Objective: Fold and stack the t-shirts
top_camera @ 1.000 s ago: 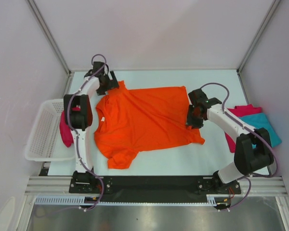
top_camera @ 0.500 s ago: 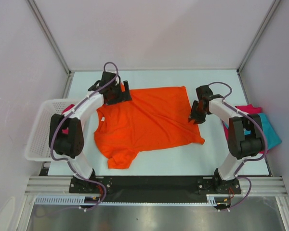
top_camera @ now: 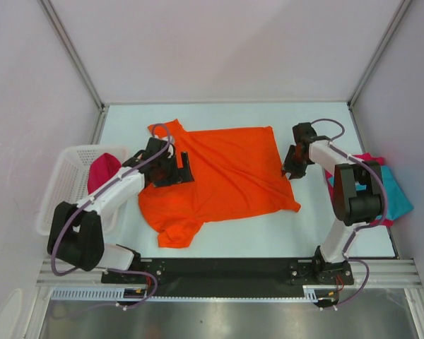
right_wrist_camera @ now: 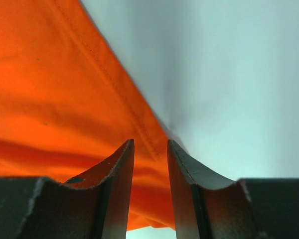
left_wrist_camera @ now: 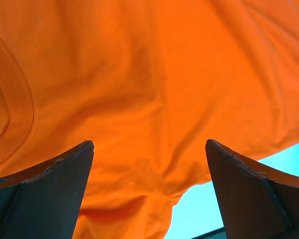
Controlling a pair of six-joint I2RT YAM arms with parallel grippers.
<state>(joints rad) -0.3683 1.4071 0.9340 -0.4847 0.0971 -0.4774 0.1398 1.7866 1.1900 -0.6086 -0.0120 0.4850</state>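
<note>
The orange t-shirt [top_camera: 226, 176] lies spread flat on the table, collar to the left and one sleeve splayed at the far left. My left gripper [top_camera: 182, 169] hovers over its collar side, jaws wide open with only orange cloth [left_wrist_camera: 139, 74] below them [left_wrist_camera: 148, 144]. My right gripper [top_camera: 290, 169] sits at the shirt's right hem. Its jaws [right_wrist_camera: 149, 143] stand a narrow gap apart, and the stitched hem of the orange cloth [right_wrist_camera: 50, 89] runs under that gap. A crimson t-shirt [top_camera: 102, 171] lies in the basket. A teal t-shirt [top_camera: 397, 196] lies on another crimson one [top_camera: 360, 161] at the right.
The white mesh basket [top_camera: 56, 194] stands on the table's left end. Slanted frame posts rise at the back left [top_camera: 74, 56] and back right [top_camera: 378, 56]. The black base rail [top_camera: 219, 268] runs along the near edge.
My left arm swung from the shirt's far left corner toward the near side, leaving the sleeve spread out. My right gripper edged farther back along the right hem.
</note>
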